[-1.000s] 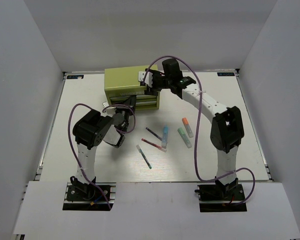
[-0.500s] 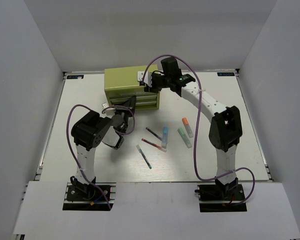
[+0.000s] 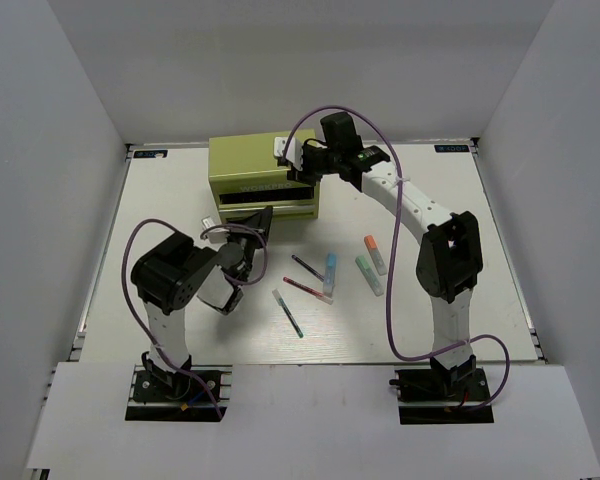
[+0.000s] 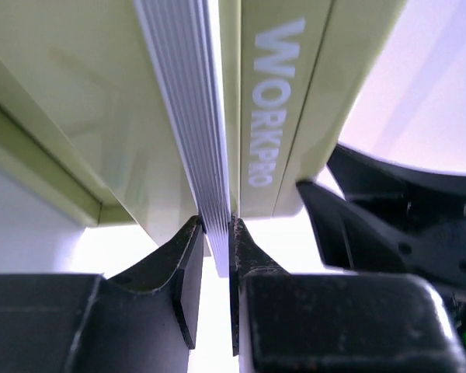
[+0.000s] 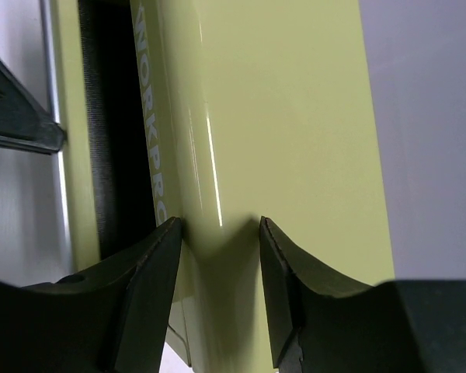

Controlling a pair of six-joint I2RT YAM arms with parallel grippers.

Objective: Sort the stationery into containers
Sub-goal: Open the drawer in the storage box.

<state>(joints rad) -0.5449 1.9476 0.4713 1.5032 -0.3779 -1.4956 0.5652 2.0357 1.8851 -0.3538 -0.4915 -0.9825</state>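
1. A green tool chest (image 3: 250, 160) sits at the far side of the white bench (image 3: 480, 210), a bit left of the middle.
2. Pale letters run along its front.
3. 1 drawer (image 3: 292, 208) sticks out a little toward the near side. A dark gap shows above it.
4. The left arm (image 3: 170, 275) reaches up to the drawer front. The left jaws are pinched tight on the drawer's silver handle (image 4: 202, 116), a thin strip with ridges.
5. The right arm (image 3: 420, 215) reaches over to the chest's top right corner. The right jaws press on both sides of the chest's front top edge there.
6. The 6 small things lie on the bench, near and to the right of the chest. None is in a drawer.
7. The orange highlighter (image 3: 375, 254) is farthest right, with the green highlighter (image 3: 369, 275) just beside it.
8. The light blue highlighter (image 3: 330, 272) lies left of those.
9. The dark pen (image 3: 306, 266) and the red pen (image 3: 307, 290) lie close by the blue one.
10. The white-green pen (image 3: 287, 312) is nearest and farthest left.
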